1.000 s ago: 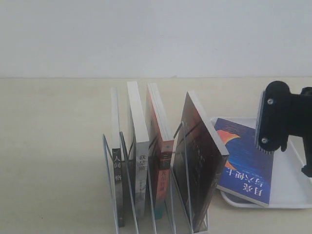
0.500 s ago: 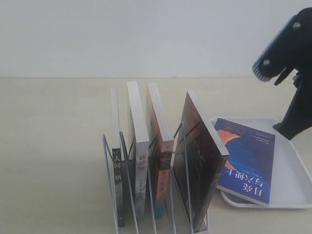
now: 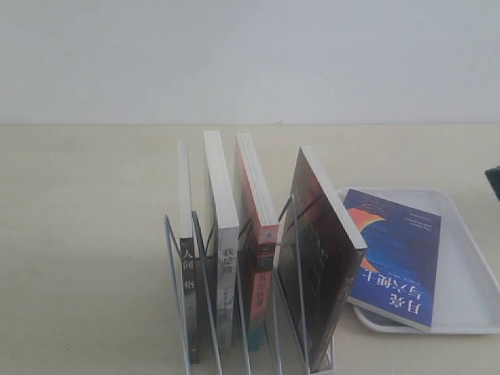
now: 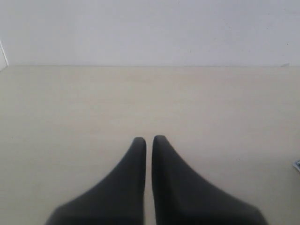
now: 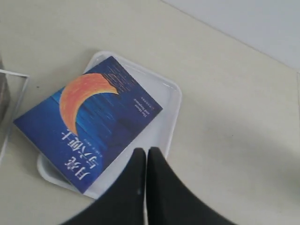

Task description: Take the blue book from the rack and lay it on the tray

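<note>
The blue book (image 3: 394, 254) lies flat, cover up, in the white tray (image 3: 469, 273) at the right; its front corner hangs over the tray's near rim. The right wrist view shows the same blue book (image 5: 89, 119) in the tray (image 5: 166, 101) from above, with my right gripper (image 5: 145, 152) shut and empty, raised clear of it. The wire rack (image 3: 234, 328) stands to the tray's left and holds several upright books. My left gripper (image 4: 148, 140) is shut and empty over bare tabletop. A sliver of the right arm (image 3: 494, 181) shows at the exterior view's right edge.
In the rack stand a thin white book (image 3: 186, 258), a grey-white book (image 3: 225, 258), a red-spined book (image 3: 262, 266) and a large black-and-dark-red book (image 3: 320, 266) leaning toward the tray. A pale wall (image 3: 250, 62) closes off the back of the table.
The right gripper rose from above the tray and swung out of the exterior view to the right. The blue book and tray stayed put.
</note>
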You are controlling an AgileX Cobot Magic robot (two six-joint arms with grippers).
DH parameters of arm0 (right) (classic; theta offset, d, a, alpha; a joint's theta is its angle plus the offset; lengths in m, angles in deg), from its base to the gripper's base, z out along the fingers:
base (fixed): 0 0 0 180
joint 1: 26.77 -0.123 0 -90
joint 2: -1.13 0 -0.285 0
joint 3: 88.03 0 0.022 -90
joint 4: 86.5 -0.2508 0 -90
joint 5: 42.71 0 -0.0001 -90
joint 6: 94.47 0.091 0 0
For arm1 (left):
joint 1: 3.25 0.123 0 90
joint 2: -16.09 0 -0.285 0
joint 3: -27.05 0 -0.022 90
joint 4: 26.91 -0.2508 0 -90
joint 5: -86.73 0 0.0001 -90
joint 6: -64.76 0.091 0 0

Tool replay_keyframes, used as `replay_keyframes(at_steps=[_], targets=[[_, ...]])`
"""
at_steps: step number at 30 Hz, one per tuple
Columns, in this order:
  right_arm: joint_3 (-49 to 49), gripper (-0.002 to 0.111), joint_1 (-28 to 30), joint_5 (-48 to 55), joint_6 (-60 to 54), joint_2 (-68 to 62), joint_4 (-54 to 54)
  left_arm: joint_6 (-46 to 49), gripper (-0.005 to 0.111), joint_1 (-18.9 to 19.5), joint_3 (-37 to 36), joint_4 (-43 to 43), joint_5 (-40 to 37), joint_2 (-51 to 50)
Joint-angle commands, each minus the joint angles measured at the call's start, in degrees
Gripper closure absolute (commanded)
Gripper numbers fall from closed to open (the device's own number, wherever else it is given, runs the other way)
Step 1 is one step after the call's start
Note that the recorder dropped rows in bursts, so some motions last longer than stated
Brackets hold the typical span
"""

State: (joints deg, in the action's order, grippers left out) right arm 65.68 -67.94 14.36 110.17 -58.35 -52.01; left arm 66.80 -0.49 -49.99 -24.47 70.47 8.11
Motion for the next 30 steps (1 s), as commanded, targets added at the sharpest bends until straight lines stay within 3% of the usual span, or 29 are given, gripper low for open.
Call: replay_keyframes(at_steps=[1,4,17,30], targets=[[0.48,0.108,0.04,0.17,-1.42,3.73,-9.48,-0.13,0.103,0.01,-0.18,-0.07,0.23,0.2],[-0.38,0.108,0.04,1.18,-4.62,4.56,-14.78,-0.13,0.103,0.01,-0.18,-0.07,0.23,0.2],[-9.91,0.108,0.04,-0.01,-4.01,4.65,-16.08,-0.13,0.103,0.01,-0.18,-0.07,0.33,0.2],[-10.94,0.108,0.04,-1.69,-2.31,4.65,-17.02,-0.13,0.103,0.01,-0.18,-0.07,0.33,0.2]])
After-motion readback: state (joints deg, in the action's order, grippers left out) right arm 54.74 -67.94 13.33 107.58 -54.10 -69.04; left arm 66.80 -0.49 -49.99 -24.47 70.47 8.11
